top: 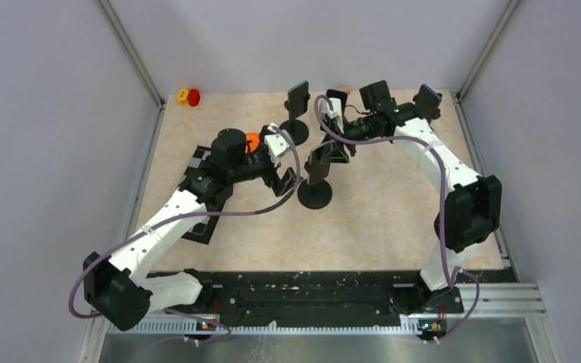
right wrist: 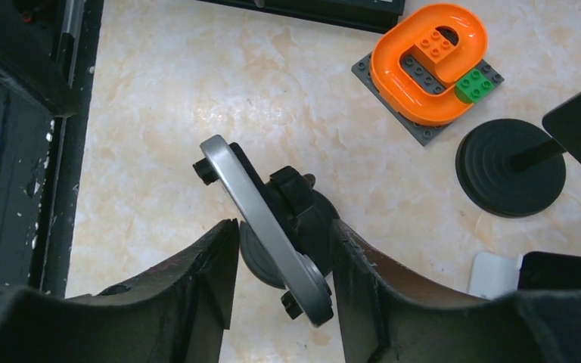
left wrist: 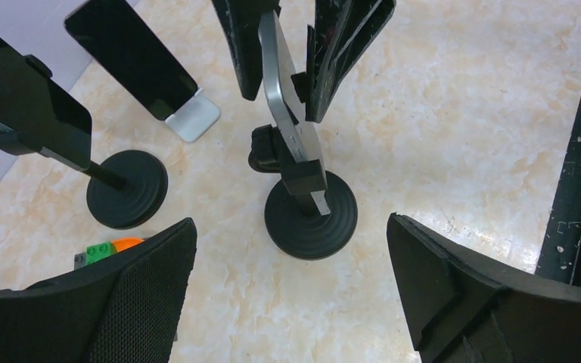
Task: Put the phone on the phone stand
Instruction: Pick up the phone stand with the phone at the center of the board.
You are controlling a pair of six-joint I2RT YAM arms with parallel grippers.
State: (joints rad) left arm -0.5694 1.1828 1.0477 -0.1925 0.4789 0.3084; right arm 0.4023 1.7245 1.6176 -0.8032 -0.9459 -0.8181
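First, the left gripper point(top: 286, 181) hovers just beside the phone stand point(left wrist: 310, 219), its fingers point(left wrist: 144, 280) spread wide and holding nothing. At centre, the phone point(left wrist: 287, 106) sits edge-on and tilted in the stand's holder, above the round black base. To the right, the right gripper point(right wrist: 285, 227) reaches over it, its fingers point(right wrist: 197, 295) close against either face of the phone. Whether they actually press it I cannot tell.
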